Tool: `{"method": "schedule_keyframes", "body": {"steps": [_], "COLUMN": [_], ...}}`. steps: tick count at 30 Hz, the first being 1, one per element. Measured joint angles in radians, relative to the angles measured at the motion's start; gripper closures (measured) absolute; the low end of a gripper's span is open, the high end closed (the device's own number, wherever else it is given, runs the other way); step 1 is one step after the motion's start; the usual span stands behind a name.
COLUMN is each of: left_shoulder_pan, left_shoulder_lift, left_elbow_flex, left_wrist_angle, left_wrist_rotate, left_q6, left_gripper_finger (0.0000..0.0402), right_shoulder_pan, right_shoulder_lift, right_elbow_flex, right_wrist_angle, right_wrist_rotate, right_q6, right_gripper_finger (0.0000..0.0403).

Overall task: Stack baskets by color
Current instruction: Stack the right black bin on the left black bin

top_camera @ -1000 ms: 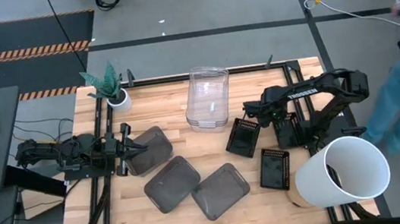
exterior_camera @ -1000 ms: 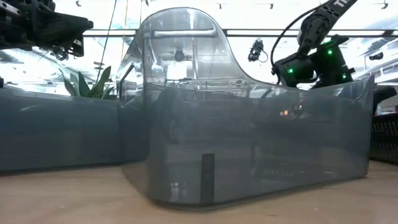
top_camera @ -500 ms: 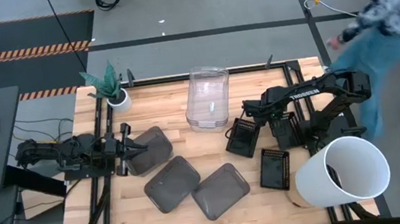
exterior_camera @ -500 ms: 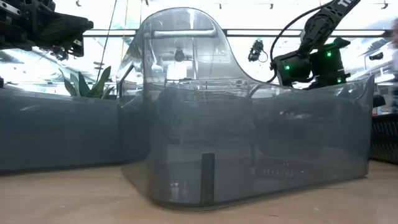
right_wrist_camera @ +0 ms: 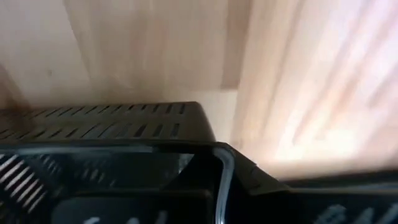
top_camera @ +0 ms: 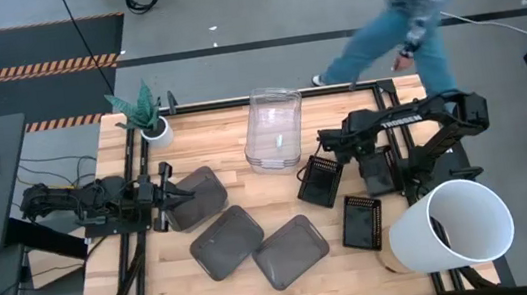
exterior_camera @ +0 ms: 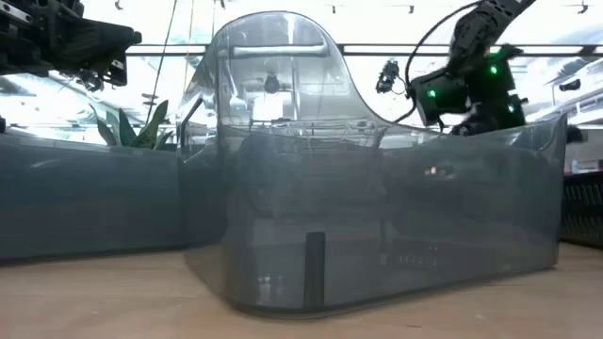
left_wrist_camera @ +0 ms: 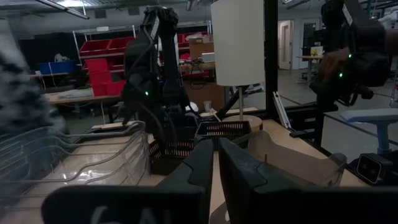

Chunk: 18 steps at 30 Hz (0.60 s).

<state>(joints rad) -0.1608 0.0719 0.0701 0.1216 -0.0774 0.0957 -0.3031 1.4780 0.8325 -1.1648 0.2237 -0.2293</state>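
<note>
Right gripper: clamped shut on the rim of a black basket, at the edge nearest the clear stack; in its wrist view the perforated black wall sits right against the fingers.
Left gripper: well above the left edge of a grey basket on the left side of the table; the fingers are pressed nearly together, and I can't tell if the basket rim is pinched between them.
Clear baskets: nested in one stack at the back middle of the table, just beside a free black basket.
Grey baskets: three, spread on the front left half; the second lies just in front of the first, and the third is beside it toward the middle, edges close or touching.
Other black baskets: one to the left of the held one, one in front of it, next to the lamp.
Lamp: big, white, standing upright at the front right corner.
Plant pot: small, white, with green leaves, back left.
Person: walking past behind the table in jeans.
</note>
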Motion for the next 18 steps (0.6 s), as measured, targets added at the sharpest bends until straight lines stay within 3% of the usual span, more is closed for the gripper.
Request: {"method": "schedule_keyframes", "body": {"steps": [9,18], "left_shoulder_pan": [0.000,0.000], "left_shoulder_lift": [0.000,0.000], "left_elbow_flex": [0.000,0.000], "left_wrist_angle": [0.000,0.000], "left_wrist_rotate": [0.000,0.000], "left_q6": [0.000,0.000], "left_gripper_finger": [0.0373,0.0366], "right_shoulder_pan": [-0.002,-0.001], "right_shoulder_lift": [0.001,0.010], "right_elbow_flex": [0.297,0.538], "right_wrist_angle": [-0.244,-0.256], "right_wrist_rotate": [-0.086,-0.205], "right_q6": [0.075,0.236], "right_gripper_finger": [0.0397,0.0397]}}
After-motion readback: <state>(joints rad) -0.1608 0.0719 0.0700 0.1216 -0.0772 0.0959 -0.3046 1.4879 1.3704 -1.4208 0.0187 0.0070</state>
